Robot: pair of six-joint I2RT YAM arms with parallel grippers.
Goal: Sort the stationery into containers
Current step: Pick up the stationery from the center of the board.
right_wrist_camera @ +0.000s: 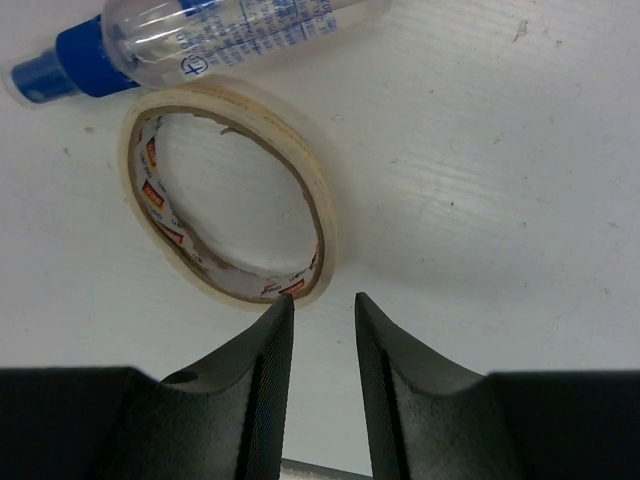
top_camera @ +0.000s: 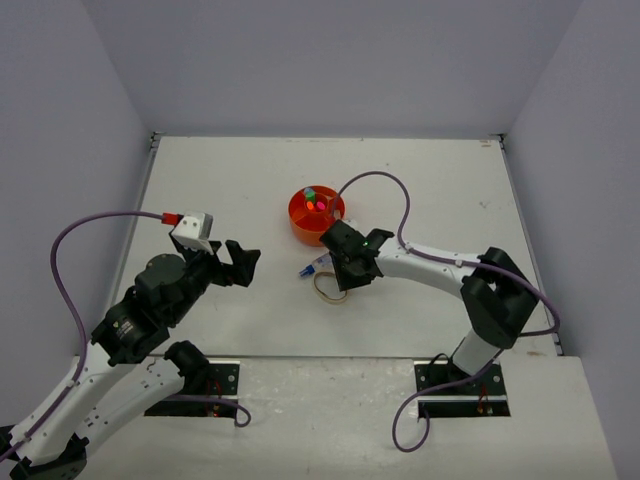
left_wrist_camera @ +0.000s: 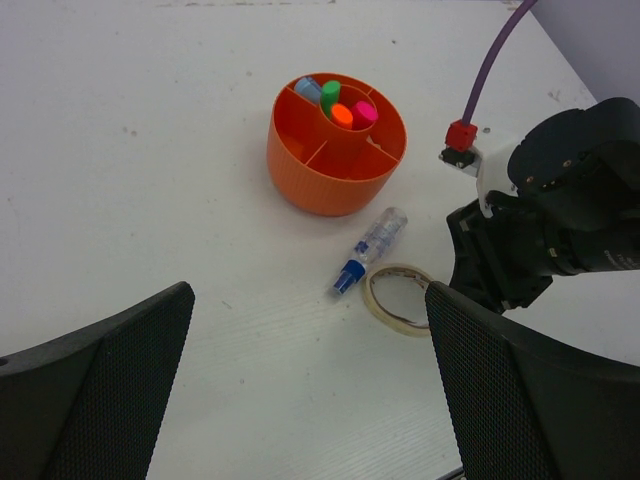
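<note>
The round orange organizer (top_camera: 300, 229) stands mid-table; in the left wrist view (left_wrist_camera: 320, 170) its centre cup holds pink (left_wrist_camera: 365, 113), orange (left_wrist_camera: 341, 115) and green (left_wrist_camera: 329, 95) capped highlighters, with a pale blue marker (left_wrist_camera: 307, 88) in the ring. The blue-tipped clear bottle (top_camera: 313, 267) (left_wrist_camera: 368, 250) (right_wrist_camera: 230, 40) lies on the table in front of it. A tan ring (top_camera: 328, 290) (left_wrist_camera: 372, 303) (right_wrist_camera: 325, 215), a thin tape roll, lies flat beside the bottle. My right gripper (top_camera: 342, 270) (right_wrist_camera: 322, 300) hovers at the ring's near edge, jaws narrowly apart and empty. My left gripper (top_camera: 240, 262) (left_wrist_camera: 310, 400) is wide open and empty.
The white table (top_camera: 420, 180) is enclosed by pale walls on three sides. The right arm's purple cable (top_camera: 385, 180) arcs beside the organizer. The right wrist body (left_wrist_camera: 540, 240) sits just right of the ring in the left wrist view. No tan blocks show.
</note>
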